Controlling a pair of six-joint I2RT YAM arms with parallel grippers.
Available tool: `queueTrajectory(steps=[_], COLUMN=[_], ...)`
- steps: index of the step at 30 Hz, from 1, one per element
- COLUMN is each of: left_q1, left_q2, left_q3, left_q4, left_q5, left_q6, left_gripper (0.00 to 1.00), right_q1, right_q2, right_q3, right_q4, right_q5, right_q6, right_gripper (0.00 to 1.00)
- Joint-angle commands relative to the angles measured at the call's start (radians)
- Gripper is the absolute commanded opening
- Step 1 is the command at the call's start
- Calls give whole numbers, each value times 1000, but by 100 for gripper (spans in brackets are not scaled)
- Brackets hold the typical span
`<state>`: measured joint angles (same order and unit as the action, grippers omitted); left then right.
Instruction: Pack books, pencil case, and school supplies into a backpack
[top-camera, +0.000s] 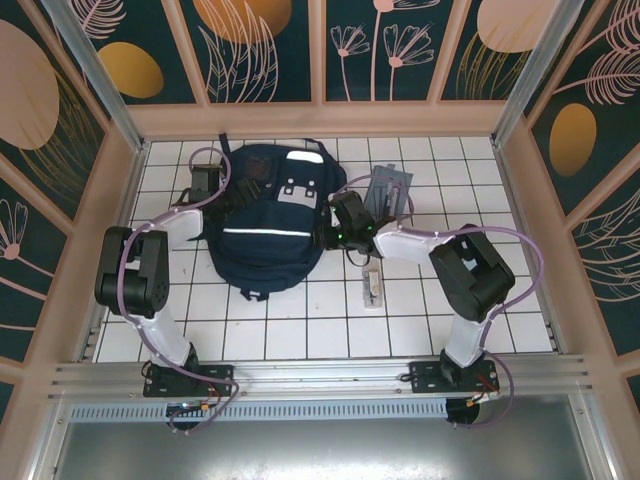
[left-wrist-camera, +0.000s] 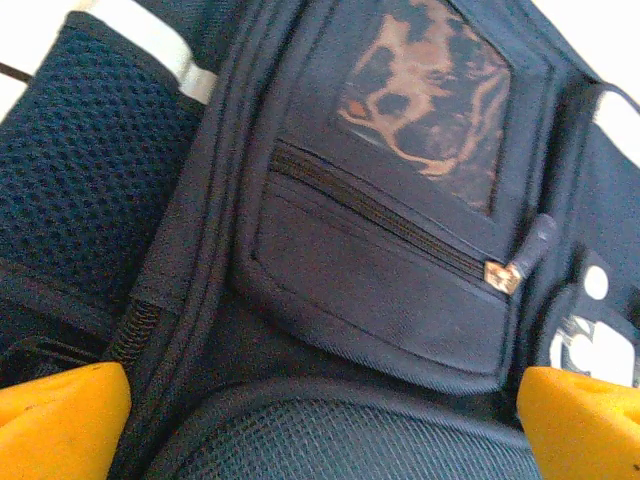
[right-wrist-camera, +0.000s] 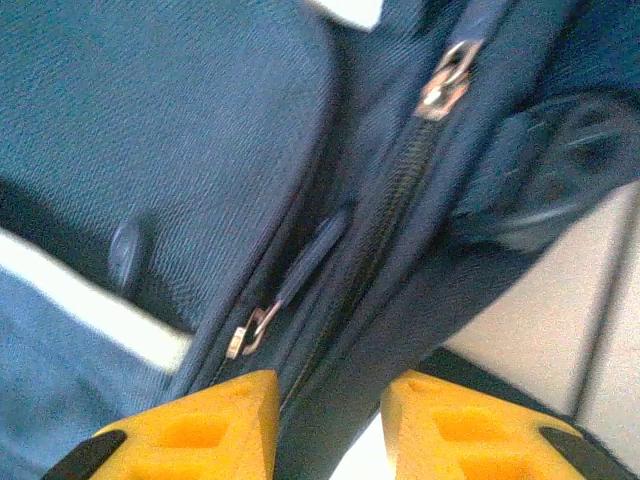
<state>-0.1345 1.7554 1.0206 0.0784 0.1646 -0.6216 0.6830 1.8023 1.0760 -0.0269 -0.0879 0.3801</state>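
Backpack (top-camera: 265, 215), pencil case (top-camera: 390, 187) just beside.

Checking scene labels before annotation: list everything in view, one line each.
backpack: 1, navy with white stripes, centre of table
pencil case: 1, grey, right of backpack, far side
school supplies packet: 1, clear with whitish contents, right of backpack, near side
table: 1, white tiled
left tool: 1, yellow fingers, open, over backpack's far left part
right tool: 1, yellow fingers, astride backpack's right zip edge; grip unclear
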Motion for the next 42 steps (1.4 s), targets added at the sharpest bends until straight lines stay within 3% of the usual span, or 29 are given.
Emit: queueTrajectory(steps=[1, 6, 9, 14, 23, 33, 36, 42], left_q1=[-40, -109, -129, -158, -248, -252, -253, -254], left_q2=[-134, -318, -355, -293, -183, -105, -86, -79], left_q3=[-83, -175, -177, -134, -156, -216, -223, -216], left_q4=[-12, -31, -38, -26, 1, 54, 78, 78], left_q5=[102, 40, 34, 68, 39, 44, 61, 50], left_q6=[-57, -64, -62, -65, -98, -124, -141, -139], left_gripper=[99, 98, 98, 90, 86, 80, 79, 79], right_q1=[-34, -54, -74, -117, -129, -130, -131, -131], right_q2=[-30, 23, 82, 213, 329, 376, 404, 458], right_q3=[118, 256, 341, 485, 547, 554, 585, 651], right_q4=[-111, -161, -181, -226, -221, -246, -268, -311], right_q5=[166, 189, 188, 145, 121, 107, 91, 98], right_q6=[-3, -12, -39, -65, -25, -22, -23, -3], right_gripper=[32, 28, 27, 26, 26, 25, 32, 33])
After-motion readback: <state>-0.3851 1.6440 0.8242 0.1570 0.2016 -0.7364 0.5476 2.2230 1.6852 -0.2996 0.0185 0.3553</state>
